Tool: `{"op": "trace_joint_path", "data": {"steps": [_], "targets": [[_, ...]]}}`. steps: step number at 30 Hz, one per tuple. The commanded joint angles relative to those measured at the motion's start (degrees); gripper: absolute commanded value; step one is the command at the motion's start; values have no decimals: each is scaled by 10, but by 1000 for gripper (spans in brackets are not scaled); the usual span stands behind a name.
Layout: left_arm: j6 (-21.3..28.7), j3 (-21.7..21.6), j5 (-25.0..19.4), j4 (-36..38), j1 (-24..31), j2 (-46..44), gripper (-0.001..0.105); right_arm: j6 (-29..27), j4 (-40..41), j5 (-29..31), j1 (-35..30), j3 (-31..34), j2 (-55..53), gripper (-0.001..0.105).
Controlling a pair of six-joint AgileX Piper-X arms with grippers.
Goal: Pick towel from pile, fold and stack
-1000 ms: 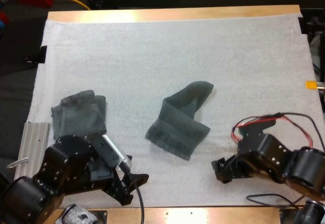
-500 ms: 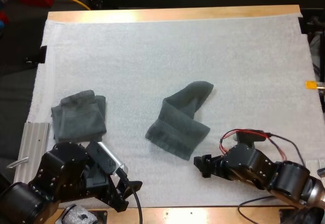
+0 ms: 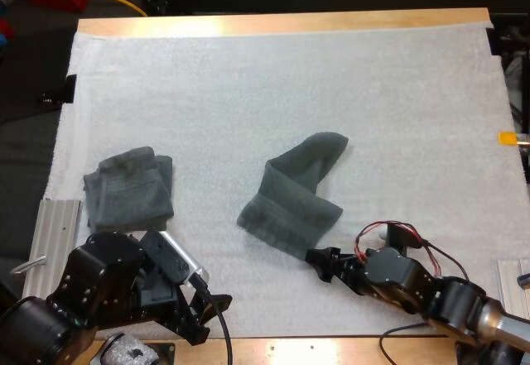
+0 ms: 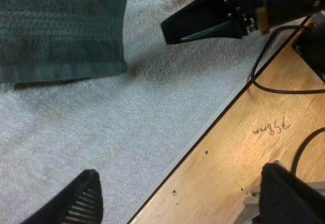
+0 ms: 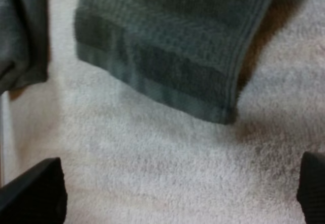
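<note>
A: Your right end effector point(image 3: 319, 260) sits low over the white mat point(image 3: 248, 75), close to the near edge of the desk point(image 3: 281, 23). Its tip is just beside the near corner of the crumpled grey-green towel point(image 3: 294, 204).

B: Is it touching that towel?

A: You cannot tell from the high view. In the right wrist view, your right end effector point(image 5: 172, 193) has its two black fingers point(image 5: 33, 191) spread wide. Bare mat lies between them, and the hemmed edge of the crumpled towel point(image 5: 172, 46) lies just ahead. It holds nothing.

B: And your left end effector?

A: Your left end effector point(image 3: 207, 311) is at the near edge of the mat, well apart from the crumpled towel. In the left wrist view, your left end effector point(image 4: 185, 198) is also spread wide. One of its fingers point(image 4: 84, 198) is over the mat and the other is over the bare wood of the desk. It grips nothing. Farther off in that view, the right end effector point(image 4: 203, 23) points at a corner of the crumpled towel point(image 4: 61, 26), near it.

B: Where do your towels lie?

A: The crumpled towel lies near the middle of the mat, with one end twisted up toward the far side. A folded towel point(image 3: 130, 189) lies flat at the mat's left side, just beyond your left arm and apart from both end effectors.
</note>
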Motion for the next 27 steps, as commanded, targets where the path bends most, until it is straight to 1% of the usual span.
{"op": "trace_joint_path", "data": {"steps": [1, 10, 15, 22, 27], "targets": [[-4, -3, 2, 1, -3, -3, 63, 1, -17, -3, -2, 2, 15, 89], [-6, -3, 2, 1, -3, -3, 63, 1, -106, -6, -2, 2, 113, 89], [-9, -3, 2, 1, -3, -3, 63, 2, -155, -19, -2, 2, 160, 89], [-9, -3, 2, 1, -3, -3, 63, 23, -221, -20, -2, 2, 213, 89], [-9, -3, 2, 1, -3, -3, 63, 33, -258, -32, -2, 2, 243, 89]]}}
